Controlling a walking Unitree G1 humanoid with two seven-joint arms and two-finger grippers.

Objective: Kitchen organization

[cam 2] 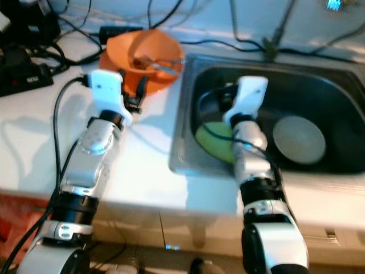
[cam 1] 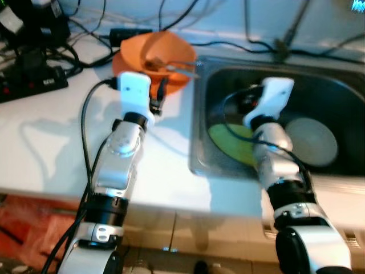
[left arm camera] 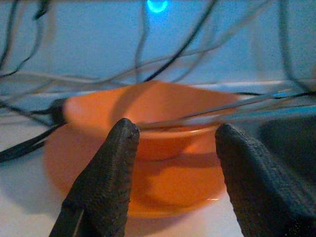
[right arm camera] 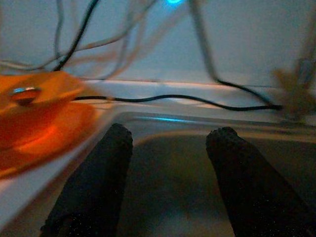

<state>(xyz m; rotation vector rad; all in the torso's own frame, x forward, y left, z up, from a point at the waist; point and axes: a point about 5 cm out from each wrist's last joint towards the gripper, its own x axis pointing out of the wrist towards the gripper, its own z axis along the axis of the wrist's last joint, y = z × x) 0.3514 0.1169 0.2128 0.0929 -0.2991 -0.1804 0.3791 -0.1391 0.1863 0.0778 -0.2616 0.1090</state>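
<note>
Reaching forward over the white counter (cam 1: 45, 148), the left gripper (left arm camera: 173, 148) has its two black fingers spread wide with nothing between them, and just beyond their tips sits the orange bowl (cam 1: 153, 56) on its orange plate (left arm camera: 148, 190). Metal utensils (cam 1: 174, 64) lie across the bowl, handles jutting over the rim toward the sink (cam 1: 342, 85). Over on the other side, the right gripper (right arm camera: 168, 163) hangs above the basin, its fingers also parted and empty, pointing at the far wall of the sink. Beneath that arm a yellow-green plate (cam 1: 231, 142) lies on the basin floor, and a grey round plate (cam 1: 312, 140) rests beside it, farther to the right. Further back, black cables (cam 1: 228, 43) trail along the counter behind bowl and sink, and a black power strip (cam 1: 31, 83) sits at the far left.
</note>
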